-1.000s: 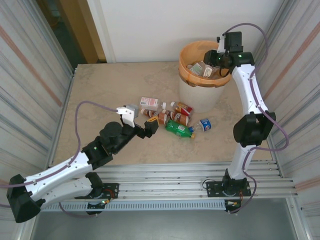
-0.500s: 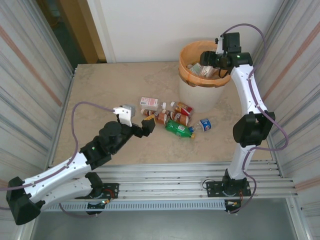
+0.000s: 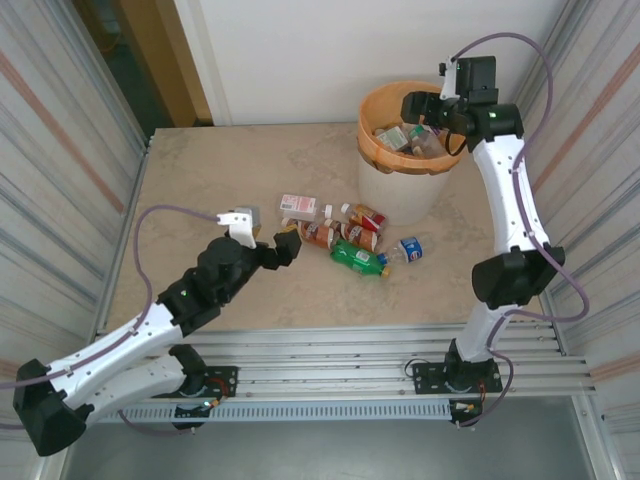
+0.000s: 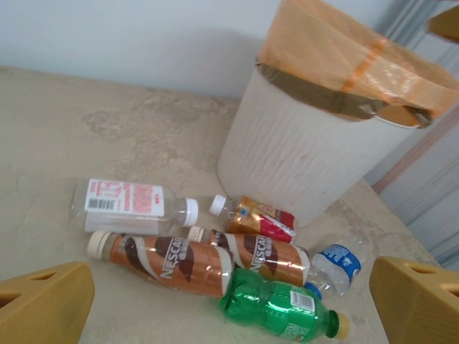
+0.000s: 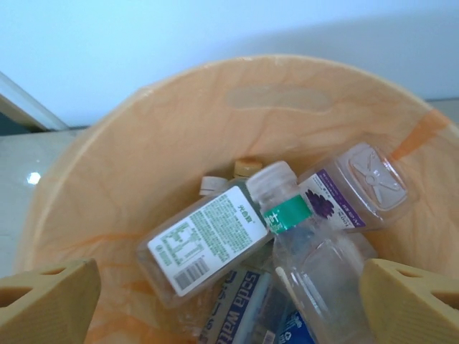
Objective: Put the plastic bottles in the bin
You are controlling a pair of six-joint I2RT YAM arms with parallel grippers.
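Bottles (image 3: 345, 240), clear, brown and green with coloured labels, lie clustered on the table (image 3: 220, 170) just beside the bin (image 3: 395, 190); others lie inside it. Left gripper (image 3: 284, 247) near the cluster, spread, empty. Right gripper (image 3: 418, 106) above the bin, spread, empty.

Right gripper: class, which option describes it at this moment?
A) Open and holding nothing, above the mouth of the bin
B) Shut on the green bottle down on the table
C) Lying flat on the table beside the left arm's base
A: in the right wrist view the right gripper has its fingers spread wide and grasps nothing, and it looks down into the bin at the plastic bottles lying inside.
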